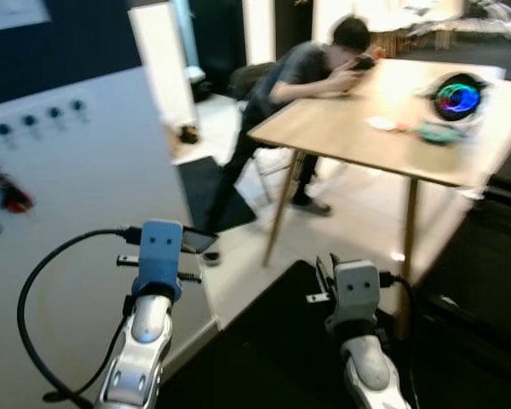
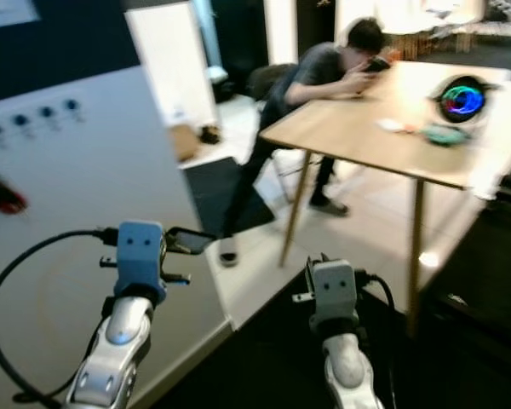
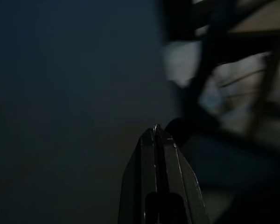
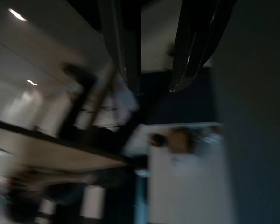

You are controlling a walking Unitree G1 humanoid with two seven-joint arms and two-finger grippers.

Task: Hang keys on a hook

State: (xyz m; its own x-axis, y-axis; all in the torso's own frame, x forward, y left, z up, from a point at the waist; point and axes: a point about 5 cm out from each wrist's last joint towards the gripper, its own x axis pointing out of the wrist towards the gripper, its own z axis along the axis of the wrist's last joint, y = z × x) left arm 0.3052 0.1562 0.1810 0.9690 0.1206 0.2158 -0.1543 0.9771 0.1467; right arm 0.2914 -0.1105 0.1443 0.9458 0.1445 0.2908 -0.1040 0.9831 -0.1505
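Note:
A white wall panel stands at my left, with a row of dark hooks near its top. Below the hooks a dark and red bunch hangs on the panel; it is too blurred to tell whether it is the keys. My left gripper is raised beside the panel's right edge. In the left wrist view its fingers are pressed shut, with a thin glint at the tip that I cannot identify. My right gripper is held low in front of me, open and holding nothing.
A person leans on a wooden table ahead on the right. A round colourful object sits on the table. A black mat lies under my arms, and a dark mat lies by the panel's edge.

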